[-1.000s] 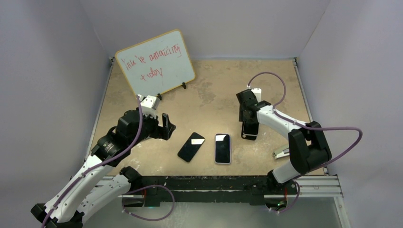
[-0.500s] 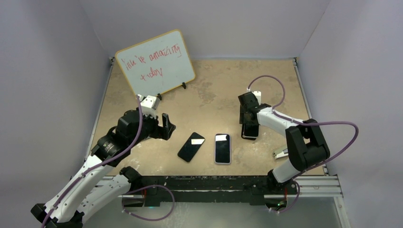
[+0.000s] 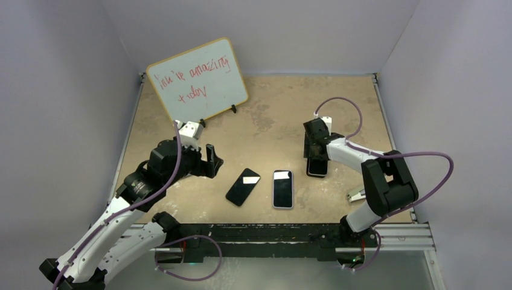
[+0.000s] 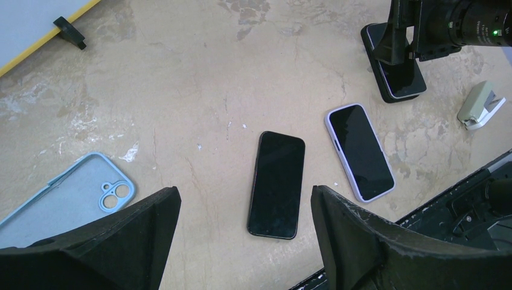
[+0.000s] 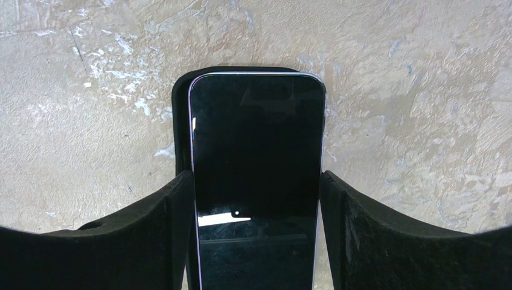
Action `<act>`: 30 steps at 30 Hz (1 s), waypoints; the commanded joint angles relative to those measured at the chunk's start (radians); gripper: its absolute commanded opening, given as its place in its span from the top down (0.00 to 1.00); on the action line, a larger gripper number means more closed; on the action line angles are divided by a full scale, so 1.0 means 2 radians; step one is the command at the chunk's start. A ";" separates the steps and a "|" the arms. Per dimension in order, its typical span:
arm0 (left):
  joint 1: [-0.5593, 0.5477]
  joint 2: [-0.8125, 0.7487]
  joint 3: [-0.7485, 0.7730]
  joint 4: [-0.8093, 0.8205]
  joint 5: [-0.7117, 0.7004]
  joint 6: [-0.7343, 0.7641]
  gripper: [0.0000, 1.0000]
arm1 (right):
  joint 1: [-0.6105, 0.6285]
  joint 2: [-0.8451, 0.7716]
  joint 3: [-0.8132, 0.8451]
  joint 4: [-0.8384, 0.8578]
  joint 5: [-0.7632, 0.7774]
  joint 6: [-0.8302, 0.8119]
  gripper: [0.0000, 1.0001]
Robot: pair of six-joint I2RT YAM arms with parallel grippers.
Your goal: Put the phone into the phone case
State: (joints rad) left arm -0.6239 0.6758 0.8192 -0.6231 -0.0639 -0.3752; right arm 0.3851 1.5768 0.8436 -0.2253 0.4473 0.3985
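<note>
One right arm (image 3: 347,151) angles downward, jaws clamping the phone (image 5: 256,151).

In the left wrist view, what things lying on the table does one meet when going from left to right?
light blue phone case → bare black phone → phone in a lilac case → phone on the black case → small grey stapler

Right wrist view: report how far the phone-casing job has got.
Done: the dark-screened phone lies on the black phone case. In hand: the right gripper clasps its sides; case rim shows past one corner, likely unseated. To do: press in, release. The left gripper idles open.
</note>
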 commanded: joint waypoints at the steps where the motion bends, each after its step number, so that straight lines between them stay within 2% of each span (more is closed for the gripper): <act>1: 0.000 0.000 0.001 0.008 -0.005 -0.004 0.18 | 0.001 -0.008 -0.006 0.054 -0.035 0.003 0.61; 7: 0.001 0.007 0.001 0.008 -0.006 -0.005 0.18 | 0.012 -0.020 -0.016 0.098 -0.088 0.013 0.61; 15: 0.002 0.007 0.001 0.007 -0.008 -0.005 0.18 | 0.062 0.008 0.009 0.127 -0.085 0.018 0.61; 22: 0.002 0.007 0.001 0.008 -0.008 -0.005 0.18 | 0.121 0.063 0.056 0.125 -0.083 0.049 0.61; 25: 0.002 0.009 0.001 0.009 -0.004 -0.004 0.18 | 0.141 0.087 0.087 0.104 -0.089 0.064 0.55; 30: 0.002 0.017 0.001 0.010 0.001 -0.005 0.18 | 0.151 0.102 0.125 0.069 -0.094 0.075 0.34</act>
State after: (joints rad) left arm -0.6239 0.7013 0.8192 -0.6235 -0.0643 -0.3752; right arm 0.6491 1.7687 1.0245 -0.0998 0.3981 0.4557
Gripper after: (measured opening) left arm 0.823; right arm 0.700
